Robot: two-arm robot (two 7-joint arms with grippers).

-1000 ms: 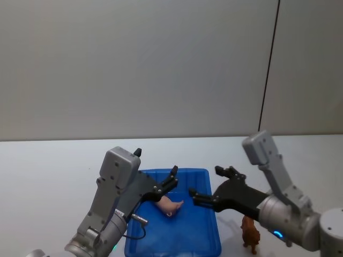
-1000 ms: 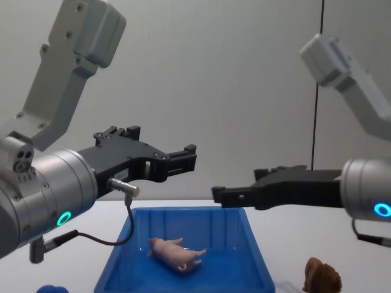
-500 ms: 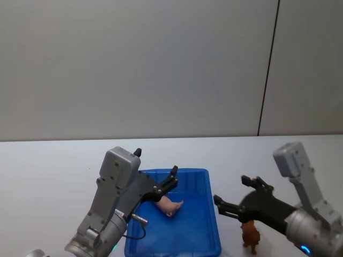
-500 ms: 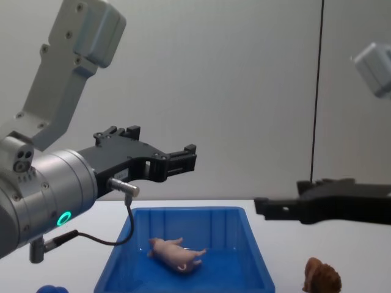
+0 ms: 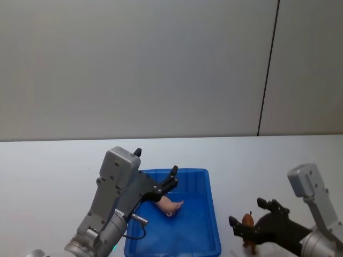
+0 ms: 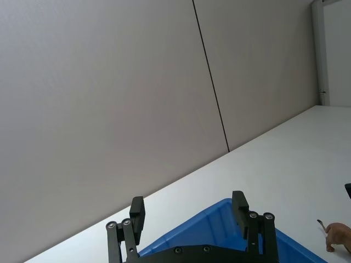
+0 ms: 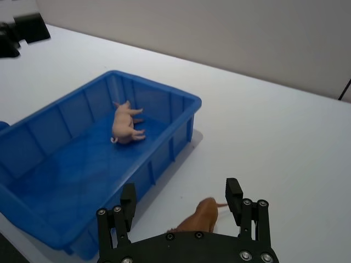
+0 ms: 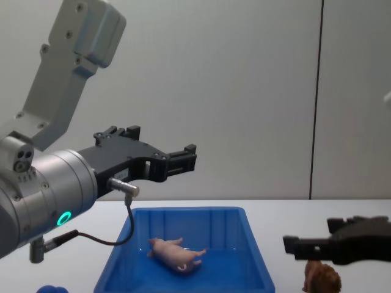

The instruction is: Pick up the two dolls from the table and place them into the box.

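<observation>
Right claw [image 7: 181, 190], fingers spread, hangs close over the brown shaggy lion doll [image 7: 198, 215] on the white tabletop [image 7: 274, 137], with the blue plastic box [image 7: 159, 93] holding the pale pink pig doll [image 7: 125, 121] beside it; second pick judged in hand, calling for descent and closure, while the left claw [image 8: 190, 157] sits spread above the box.

Smooth bright blue plastic with a soft sheen on the box [image 7: 164, 156], ribbed inside the walls. Pale pink, smooth and rubbery-looking on the pig [image 7: 127, 123]; brown with a lumpier, shaggy surface on the lion-like doll [image 8: 322, 278]. Plain matt white across the table [image 7: 274, 137]. Matt black on the left gripper [image 6: 188, 204] and right gripper [image 7: 181, 189], dotted with shiny metal screw heads; satin grey casing on the left arm [image 8: 55, 183].
</observation>
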